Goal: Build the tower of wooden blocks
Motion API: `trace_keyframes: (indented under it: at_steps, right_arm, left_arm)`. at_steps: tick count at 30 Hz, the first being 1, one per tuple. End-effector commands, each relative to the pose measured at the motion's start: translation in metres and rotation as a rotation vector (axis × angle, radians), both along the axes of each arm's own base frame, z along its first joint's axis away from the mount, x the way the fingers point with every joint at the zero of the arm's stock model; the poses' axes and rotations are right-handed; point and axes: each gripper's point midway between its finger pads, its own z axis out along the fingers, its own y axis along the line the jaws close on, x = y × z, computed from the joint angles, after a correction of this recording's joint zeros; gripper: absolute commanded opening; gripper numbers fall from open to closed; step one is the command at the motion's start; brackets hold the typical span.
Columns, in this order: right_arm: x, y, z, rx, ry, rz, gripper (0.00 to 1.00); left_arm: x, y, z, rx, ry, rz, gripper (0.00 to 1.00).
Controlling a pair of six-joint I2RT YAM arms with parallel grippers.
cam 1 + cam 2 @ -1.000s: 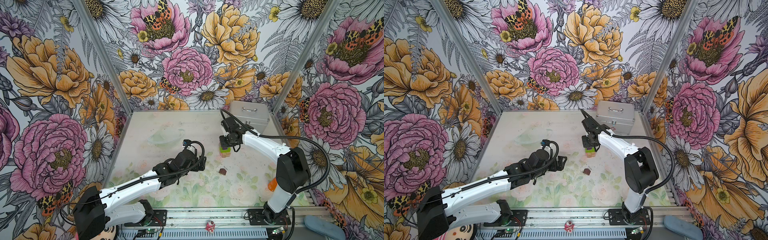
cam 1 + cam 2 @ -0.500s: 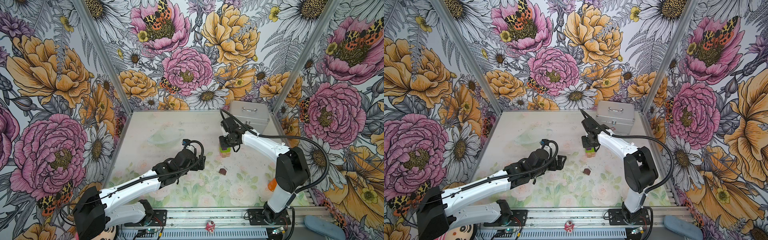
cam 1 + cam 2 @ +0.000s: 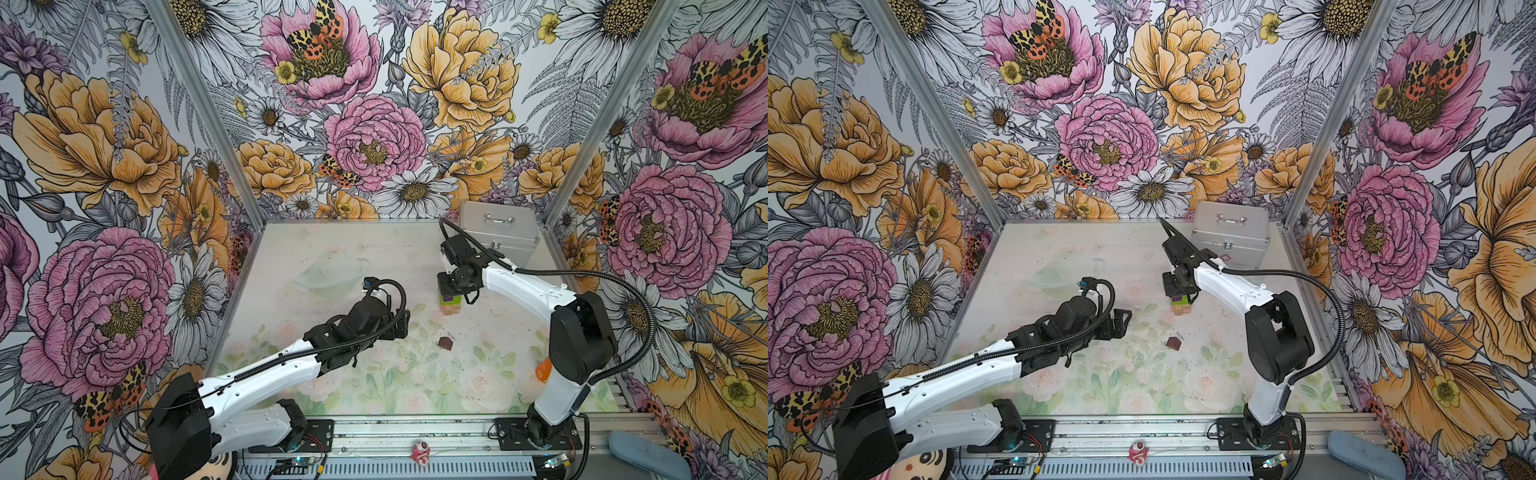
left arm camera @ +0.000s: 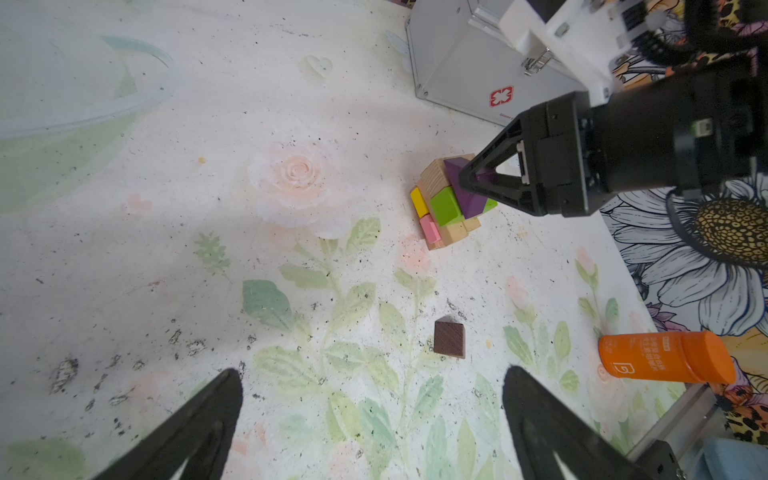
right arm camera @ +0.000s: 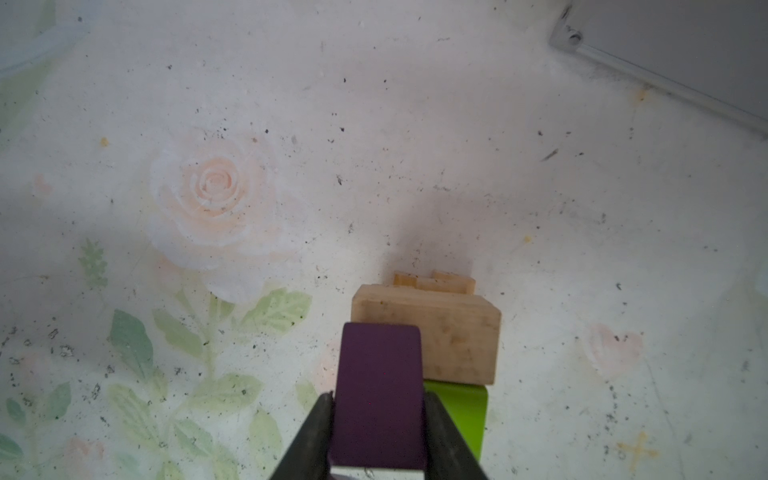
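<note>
- Pinching the purple block [image 5: 380, 374] from both sides: right claw [image 5: 378, 399], fingers [image 5: 320, 432] pressed against its long faces.
- Purple block sits at the top of the wood block tower [image 3: 451, 305], over a lime-green block [image 4: 444, 205] and a tan block [image 5: 453, 336]; can't tell if it rests on them or hangs just above.
- Tower stands on the table [image 3: 374, 257], right of centre, about midway between near and far edges.
- Lower in the tower, the left wrist view shows a yellow block [image 4: 419, 201] and a pink block [image 4: 430, 230] side by side, with more tan ones under them, layers crossed.
- Dark-brown block [image 3: 444, 343] lies flat and alone on the table, near side of the tower, clearly apart from it.
- Left claw [image 3: 1121, 320] spread wide, holding nothing, around table centre, to the left of the dark-brown block, not touching it.
- Silver case [image 3: 498, 232] in the far right corner, beyond the tower.
- Orange bottle [image 4: 660, 357] lying on its side at the near right, by the right arm's base.
</note>
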Motion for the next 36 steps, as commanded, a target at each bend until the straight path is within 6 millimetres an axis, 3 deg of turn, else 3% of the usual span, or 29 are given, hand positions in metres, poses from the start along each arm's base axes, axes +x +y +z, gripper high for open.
trace_keyframes:
  at_steps: [1, 7, 10, 16, 36]
  right_arm:
    - [0.010, 0.002, 0.006, 0.010, -0.020, -0.013, 0.39]
    - [0.010, 0.002, 0.009, 0.012, -0.028, -0.015, 0.51]
    - [0.011, 0.002, 0.014, 0.016, -0.042, -0.014, 0.52]
    - [0.011, 0.001, 0.025, 0.025, -0.064, -0.016, 0.50]
    - [0.003, -0.004, 0.009, -0.013, -0.022, -0.021, 0.44]
  left_arm:
    - [0.001, -0.002, 0.008, -0.020, -0.022, -0.016, 0.99]
    - [0.001, -0.002, 0.008, -0.021, -0.021, -0.018, 0.99]
    - [0.001, -0.001, 0.008, -0.023, -0.022, -0.016, 0.99]
    - [0.002, -0.001, 0.009, -0.024, -0.024, -0.014, 0.99]
    - [0.000, 0.007, 0.009, -0.029, -0.028, 0.002, 0.99]
